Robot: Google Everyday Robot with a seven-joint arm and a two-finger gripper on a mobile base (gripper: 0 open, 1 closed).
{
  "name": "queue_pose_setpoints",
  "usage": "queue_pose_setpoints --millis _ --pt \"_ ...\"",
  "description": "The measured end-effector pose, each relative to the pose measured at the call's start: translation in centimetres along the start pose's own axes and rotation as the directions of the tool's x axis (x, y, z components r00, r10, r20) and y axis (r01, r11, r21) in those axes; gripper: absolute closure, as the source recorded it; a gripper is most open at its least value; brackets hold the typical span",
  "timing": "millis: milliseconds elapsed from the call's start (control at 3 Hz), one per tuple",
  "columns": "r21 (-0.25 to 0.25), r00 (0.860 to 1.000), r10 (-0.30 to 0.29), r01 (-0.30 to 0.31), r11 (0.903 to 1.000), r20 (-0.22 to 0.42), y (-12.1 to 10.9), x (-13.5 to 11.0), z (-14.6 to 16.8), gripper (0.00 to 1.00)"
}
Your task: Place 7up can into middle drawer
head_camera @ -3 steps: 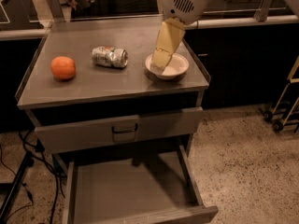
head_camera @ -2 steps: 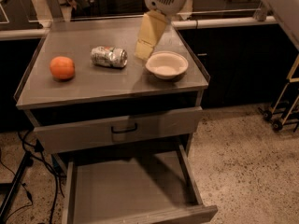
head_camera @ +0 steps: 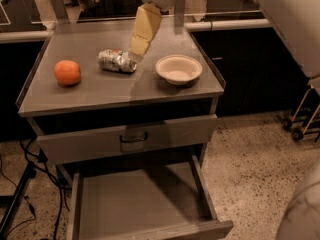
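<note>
I see the gripper point(head_camera: 135, 49) hanging over the middle of the tabletop point(head_camera: 110, 90), slanting down from the back edge, with its pale yellow tip at the right end of the 7up can point(head_camera: 117, 61). From this angle I cannot tell whether it is released or clenched, nor whether it touches the can. The can lies on its side near the centre of the tabletop, between the orange point(head_camera: 67, 72) by the left edge and the white bowl point(head_camera: 178, 69) by the right edge, apart from both. Below the front edge sits a drawer front with a dark handle point(head_camera: 133, 136), and under it the middle drawer point(head_camera: 140, 204) stands pulled out.
</note>
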State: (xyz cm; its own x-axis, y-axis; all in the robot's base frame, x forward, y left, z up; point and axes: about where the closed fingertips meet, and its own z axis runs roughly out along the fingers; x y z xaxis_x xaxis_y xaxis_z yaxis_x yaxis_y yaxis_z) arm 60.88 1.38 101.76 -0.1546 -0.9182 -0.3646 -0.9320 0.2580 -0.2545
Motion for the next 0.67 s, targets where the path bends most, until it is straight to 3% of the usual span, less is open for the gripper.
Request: queue_pose_setpoints --millis 333,667 --pt "0.000 1.000 0.000 0.000 1.0000 0.000 0.0 0.0 0.0 0.00" --pt "-0.024 1.000 0.026 -0.026 0.9994 0.003 -3.5 -1.0 2.6 0.00"
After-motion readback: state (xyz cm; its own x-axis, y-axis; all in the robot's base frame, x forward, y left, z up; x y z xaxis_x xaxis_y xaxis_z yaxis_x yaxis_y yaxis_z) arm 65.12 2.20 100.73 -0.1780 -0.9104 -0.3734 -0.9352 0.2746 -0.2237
